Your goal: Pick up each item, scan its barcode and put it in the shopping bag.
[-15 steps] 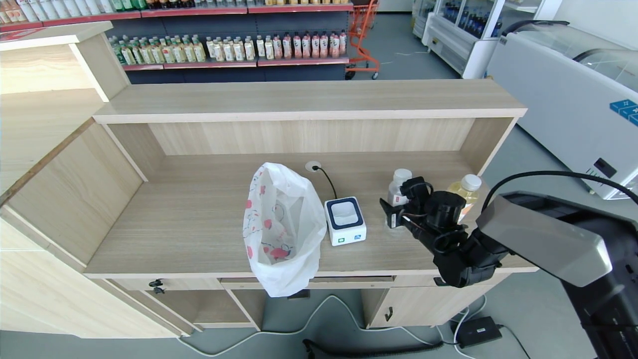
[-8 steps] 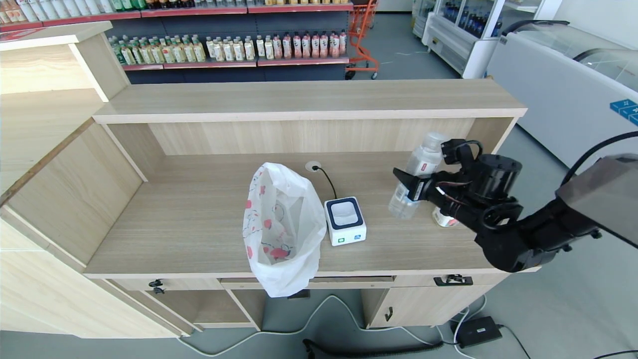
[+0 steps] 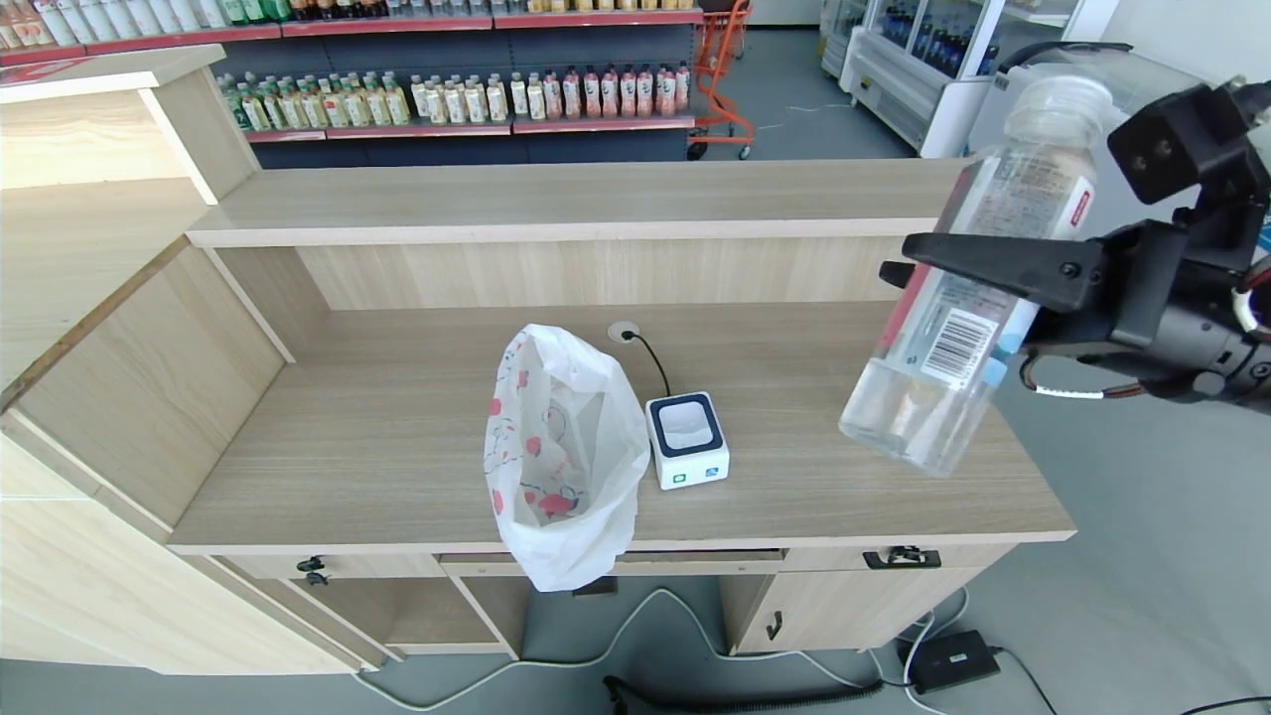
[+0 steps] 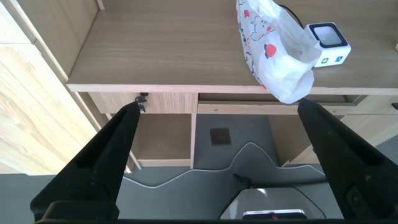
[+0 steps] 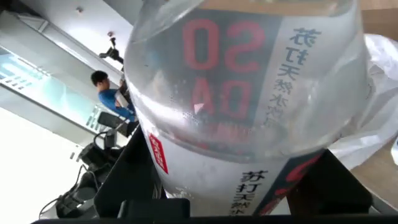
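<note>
Fingers (image 3: 1003, 264) of the right gripper (image 3: 943, 270) are closed across the middle of a clear plastic bottle (image 3: 958, 343). One black finger lies flat over the label on the near side, while the other is behind the bottle, its tip showing past the left side. The bottle is held off the surface (image 3: 397, 437) at the right of the head view, large and close to the camera. It is tilted, with its pale screw cap toward the upper right corner and its base toward the lower middle right, where it overlaps the right end of the surface in the picture. The contents are clear. The label is white with red and pale blue parts, and its barcode faces the head camera. In the right wrist view the bottle (image 5: 249, 99) bulges between two dark fingers (image 5: 130, 180) at the lower corners, its red print turned to that camera.

The right arm comes in from the right edge of the head view, its wrist about level with the bottle's middle.

The left gripper (image 4: 217, 107) has its two dark fingers spread wide with nothing between them, framing the front edge of the surface and the floor below it.

At centre frame of the head view the white, red-patterned shopping bag (image 3: 566, 457) stands open. The small white scanner (image 3: 687, 437) sits just beside it on the right, and its black cable (image 3: 650, 357) runs toward the back.
</note>
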